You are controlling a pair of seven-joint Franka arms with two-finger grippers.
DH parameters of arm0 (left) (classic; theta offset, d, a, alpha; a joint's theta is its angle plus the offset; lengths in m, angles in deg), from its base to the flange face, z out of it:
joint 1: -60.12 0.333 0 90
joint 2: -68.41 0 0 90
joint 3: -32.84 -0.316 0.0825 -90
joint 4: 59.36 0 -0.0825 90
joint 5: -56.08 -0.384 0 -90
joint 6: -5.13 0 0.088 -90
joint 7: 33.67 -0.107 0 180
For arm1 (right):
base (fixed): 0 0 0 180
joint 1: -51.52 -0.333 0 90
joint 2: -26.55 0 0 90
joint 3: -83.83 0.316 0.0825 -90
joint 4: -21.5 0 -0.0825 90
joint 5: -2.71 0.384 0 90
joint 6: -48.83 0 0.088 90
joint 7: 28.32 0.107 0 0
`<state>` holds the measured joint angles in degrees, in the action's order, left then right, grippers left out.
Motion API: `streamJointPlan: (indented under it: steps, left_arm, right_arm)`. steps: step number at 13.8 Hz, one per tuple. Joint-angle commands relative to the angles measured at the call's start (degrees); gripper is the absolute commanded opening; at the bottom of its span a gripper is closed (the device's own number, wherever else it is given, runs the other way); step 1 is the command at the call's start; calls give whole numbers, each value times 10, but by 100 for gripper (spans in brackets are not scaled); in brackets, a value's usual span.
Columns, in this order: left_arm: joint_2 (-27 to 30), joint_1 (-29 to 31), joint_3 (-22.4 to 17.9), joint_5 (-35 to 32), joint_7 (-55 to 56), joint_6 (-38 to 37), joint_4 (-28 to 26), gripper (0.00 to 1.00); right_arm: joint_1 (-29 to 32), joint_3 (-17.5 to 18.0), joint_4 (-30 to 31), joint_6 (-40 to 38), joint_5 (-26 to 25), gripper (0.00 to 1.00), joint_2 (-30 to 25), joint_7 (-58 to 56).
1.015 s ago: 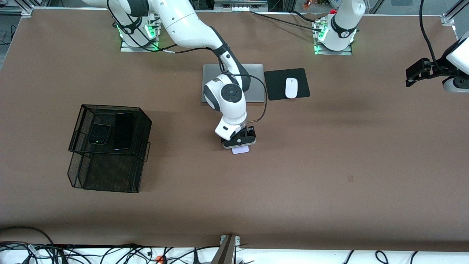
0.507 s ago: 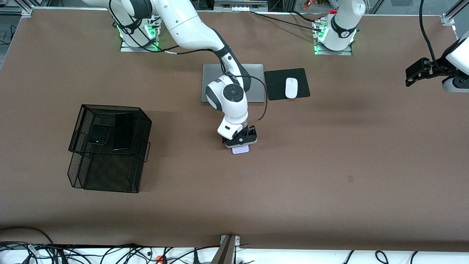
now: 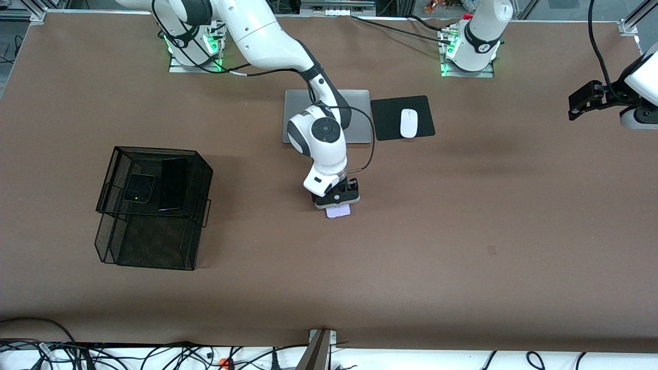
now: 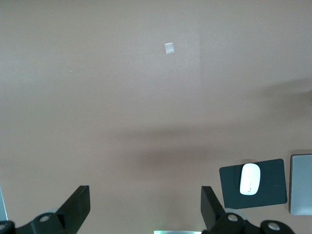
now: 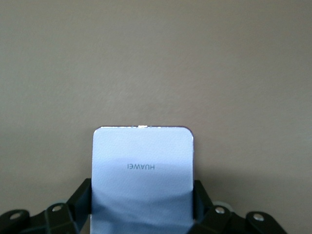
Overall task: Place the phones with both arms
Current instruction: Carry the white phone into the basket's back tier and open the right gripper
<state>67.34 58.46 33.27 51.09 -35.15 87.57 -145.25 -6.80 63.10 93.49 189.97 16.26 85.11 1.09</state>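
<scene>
**My right claw closes on the last phone.**

My right claw (image 3: 337, 201), wide apart a second ago, has now drawn its fingers (image 5: 80, 200) against both long edges of the pale lilac phone (image 3: 339, 210), which lies flat on the brown tabletop (image 3: 462, 231) mid-table, nearer the front camera than the silver laptop (image 3: 360, 115). I judge the grip made and the lift not yet begun. The squarish black folded phone (image 3: 139, 188) and the longer black slab (image 3: 173, 183) already rest side by side on the upper tier of the black mesh rack (image 3: 154, 252) toward my right arm's end. My left claw (image 3: 583, 107) waits, spread open, above bare tabletop at its own end.
</scene>
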Motion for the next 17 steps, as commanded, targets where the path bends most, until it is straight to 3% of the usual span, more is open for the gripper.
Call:
streamJointPlan:
  steps: [1,4,7,13,17]
  left_arm:
    - [13,4,2,13,-8,-3,-11,100]
    - [13,4,2,13,-9,-6,-11,100]
    - [13,4,2,13,-9,-10,-11,100]
    - [13,5,-2,13,-12,-12,-10,100]
    - [13,12,-4,13,-13,-11,-9,100]
  right_arm:
    - [7,-43,4,-93,2,0,-70,-9]
    - [9,-124,4,-187,1,0,-130,-27]
    - [56,-178,4,-239,3,0,-157,-154]
    - [213,-176,6,-243,40,0,-162,-355]
    - [254,-170,68,-237,146,0,-159,-404]
